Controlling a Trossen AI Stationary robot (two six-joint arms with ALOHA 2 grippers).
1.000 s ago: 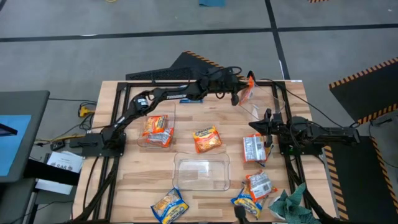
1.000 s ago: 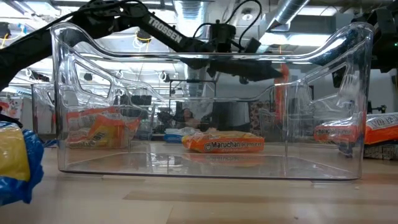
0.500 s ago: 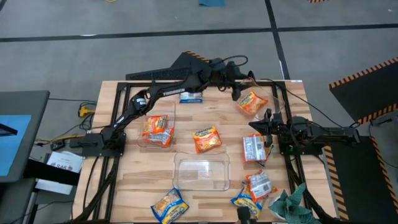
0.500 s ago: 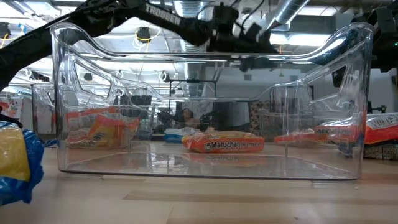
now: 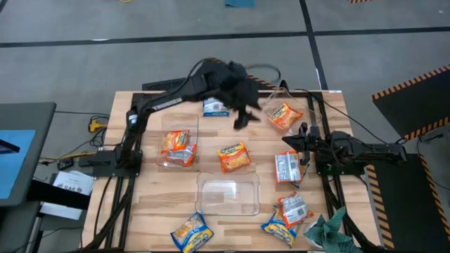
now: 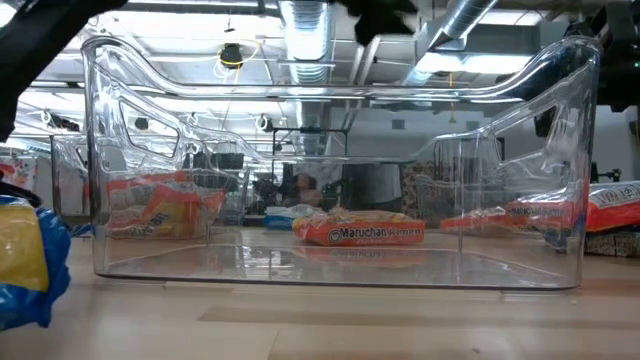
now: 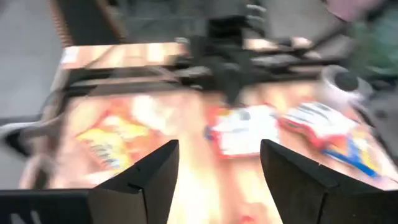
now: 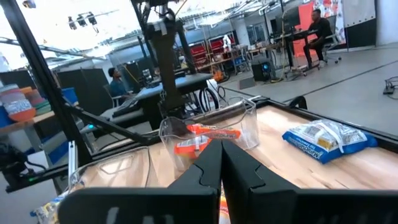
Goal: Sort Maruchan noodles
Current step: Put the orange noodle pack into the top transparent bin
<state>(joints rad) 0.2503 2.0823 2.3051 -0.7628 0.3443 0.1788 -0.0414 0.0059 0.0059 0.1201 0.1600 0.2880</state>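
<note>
The Maruchan noodles lie scattered over the wooden table [image 5: 151,211] as small flat square packets. An orange packet [image 5: 233,157] rests bare on the table near the middle; in the low view its side reads "Maruchan" in white on orange. Another orange packet [image 5: 177,145] lies inside the clear tub on the left [image 5: 160,160], and a third orange packet [image 5: 284,115] lies in the clear tub at the far right [image 5: 309,112]. A blue-and-white packet [image 5: 214,107] sits at the far edge, partly under the left arm. A packet with its silver-white back up [image 5: 287,167] lies just beside the right pincer. Along the near edge are a blue-and-yellow packet [image 5: 191,232], a second blue-and-yellow packet [image 5: 277,230] and a red-orange packet with a silver patch [image 5: 293,208], the last two touching. An empty clear tub [image 5: 227,194] stands between the middle packet and the near edge. A teal-green cloth [image 5: 328,230] is bunched at the near right corner.

The left pincer [image 5: 241,117] hangs above the table between the blue-and-white packet and the far right tub, its fingers [image 7: 144,180] half open with nothing between them. The right pincer [image 5: 294,141] is held above the table at the right side, its fingers [image 8: 205,168] pressed together, holding nothing.
</note>
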